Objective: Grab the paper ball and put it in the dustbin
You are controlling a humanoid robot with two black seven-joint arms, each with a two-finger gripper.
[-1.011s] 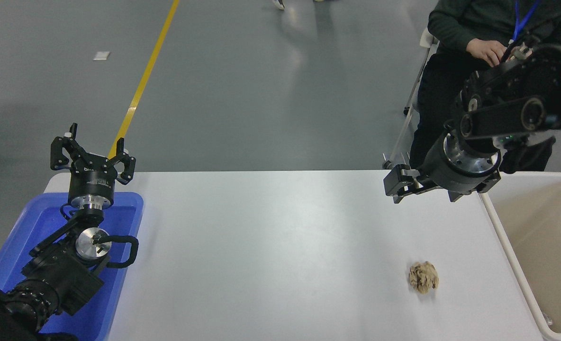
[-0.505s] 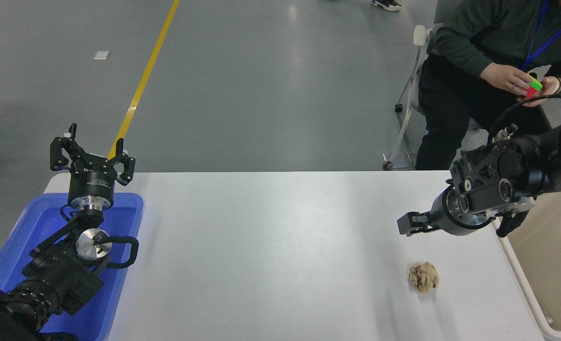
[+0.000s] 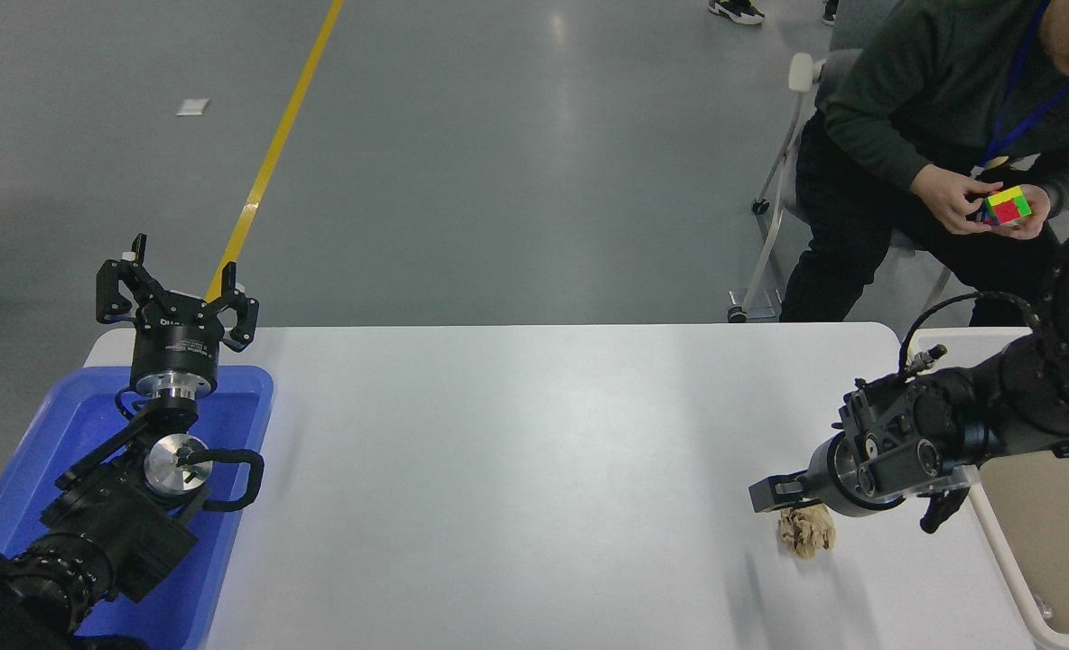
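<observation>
The paper ball point(image 3: 806, 532), a crumpled tan wad, lies on the white table point(image 3: 516, 469) near the front right. My right gripper point(image 3: 846, 507) is open and hangs just above and behind the ball. Its left finger point(image 3: 772, 494) reaches past the ball's top left edge, and the wrist hides part of the ball's top. The dustbin point(image 3: 997, 552), a cream bin with a white rim, stands at the table's right edge, partly hidden by my right arm. My left gripper point(image 3: 175, 291) is open and empty, parked at the far left.
A blue tray point(image 3: 227, 542) sits at the left under my left arm. A person sits on a chair point(image 3: 792, 135) beyond the far right corner, hands on a coloured cube point(image 3: 1007, 205), clear of the table.
My right gripper has come down and toward me from high over the far right corner to just above the paper ball. The ball and my left arm have not moved.
</observation>
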